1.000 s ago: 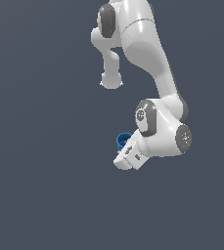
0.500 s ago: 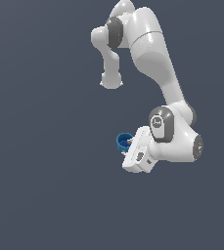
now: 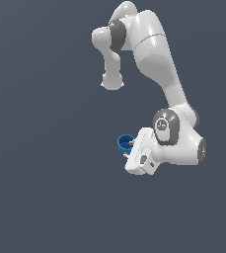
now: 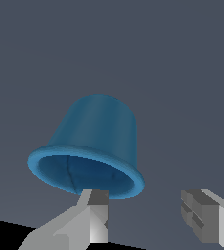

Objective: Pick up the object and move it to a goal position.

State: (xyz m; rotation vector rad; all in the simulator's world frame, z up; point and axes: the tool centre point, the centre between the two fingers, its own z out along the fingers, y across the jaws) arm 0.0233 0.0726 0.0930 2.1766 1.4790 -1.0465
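The object is a small bright blue cup [image 3: 124, 143] on the grey floor, right beside the white hand on the exterior view's left. In the wrist view the cup [image 4: 91, 139] fills the middle, with its open mouth turned toward the camera. My gripper [image 4: 147, 215] is open, and its two grey fingertips [image 4: 96, 212] stand well apart. One fingertip sits just in front of the cup's rim and the other is off to the side, so the cup is ahead of the fingers and off-centre, not gripped. In the exterior view the gripper [image 3: 131, 148] is mostly hidden by the hand.
The white arm [image 3: 154, 54] reaches over from the back and bends down to the hand [image 3: 140, 158]. A plain dark grey floor [image 3: 45, 188] lies all around, and no other objects show.
The arm's lower links and hand have shifted a little to the exterior view's right over the last second. The blue cup stays almost where it was.
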